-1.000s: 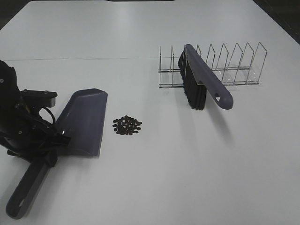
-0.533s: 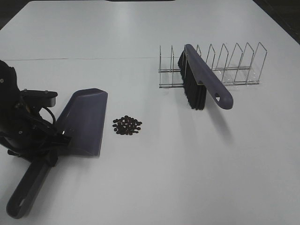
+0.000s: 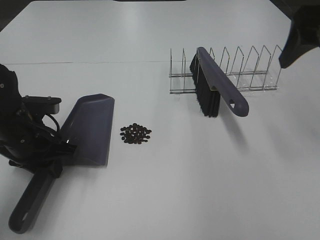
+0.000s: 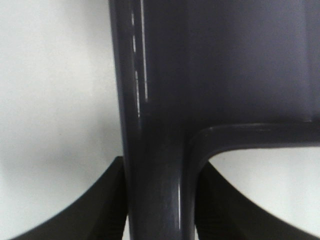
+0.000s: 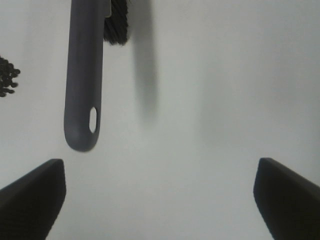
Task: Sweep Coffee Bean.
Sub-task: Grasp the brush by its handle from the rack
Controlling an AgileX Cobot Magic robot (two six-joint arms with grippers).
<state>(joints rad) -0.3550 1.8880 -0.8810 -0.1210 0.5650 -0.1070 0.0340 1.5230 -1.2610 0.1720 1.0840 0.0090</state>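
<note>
The coffee beans [image 3: 135,133] lie in a small dark cluster on the white table, just right of the dark grey dustpan [image 3: 90,129]. My left gripper [image 3: 54,156] is shut on the dustpan's handle [image 4: 155,150], with a black finger [image 4: 102,212] on each side. The dustpan's open edge faces the beans. A grey brush [image 3: 219,86] with black bristles [image 3: 206,97] leans in a wire rack. My right gripper [image 5: 160,200] is open and empty above the table, near the brush handle's end [image 5: 82,100]. The beans also show in the right wrist view [image 5: 7,81]. My right arm [image 3: 299,39] shows at the top right.
The wire rack [image 3: 240,70] stands at the back right with the brush resting across its left slots. The white table [image 3: 200,180] extends to the front and right of the beans.
My right arm has come into view at the top right of the exterior view. The left gripper and the dustpan have hardly moved. The beans and brush stay put.
</note>
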